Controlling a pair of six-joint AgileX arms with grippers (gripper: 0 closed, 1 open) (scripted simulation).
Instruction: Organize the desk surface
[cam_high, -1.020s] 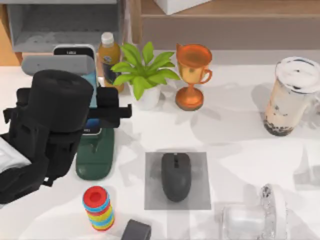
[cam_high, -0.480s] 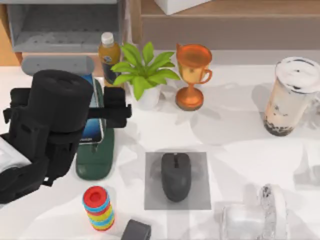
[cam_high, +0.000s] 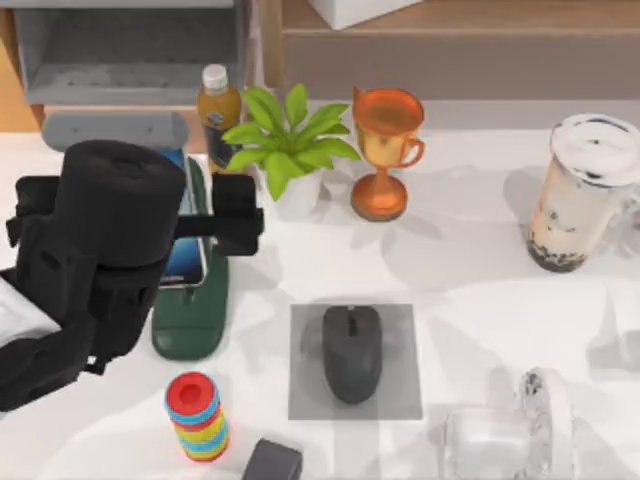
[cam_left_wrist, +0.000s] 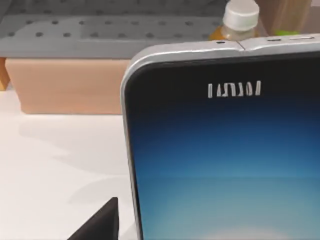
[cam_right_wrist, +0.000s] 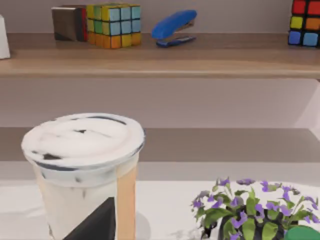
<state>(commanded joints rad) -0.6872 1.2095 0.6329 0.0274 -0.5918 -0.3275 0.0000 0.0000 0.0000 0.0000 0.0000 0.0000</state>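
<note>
The white desk surface (cam_high: 480, 300) holds many objects. My left gripper (cam_high: 137, 212) hovers over the left side and is open. Between its fingers (cam_high: 238, 215) a blue-screened phone (cam_high: 188, 250) leans back on a dark green stand (cam_high: 190, 325), and a small gap shows beside its edge. Close up in the left wrist view, the phone (cam_left_wrist: 225, 160) has one black finger (cam_left_wrist: 97, 222) just clear of it. My right gripper (cam_right_wrist: 100, 225) appears as a dark corner in front of a bubble tea cup (cam_right_wrist: 82, 165).
Along the back stand a bottle (cam_high: 217, 105), a potted plant (cam_high: 290, 150), an orange trophy (cam_high: 385, 150) and the bubble tea cup (cam_high: 580, 195). A mouse (cam_high: 351, 352) lies on a grey mat (cam_high: 400, 400). Coloured rings (cam_high: 197, 415) and a glass mug (cam_high: 510, 435) sit near the front.
The phone has tipped from upright down onto the green stand. The left gripper's fingers have spread wider apart around it.
</note>
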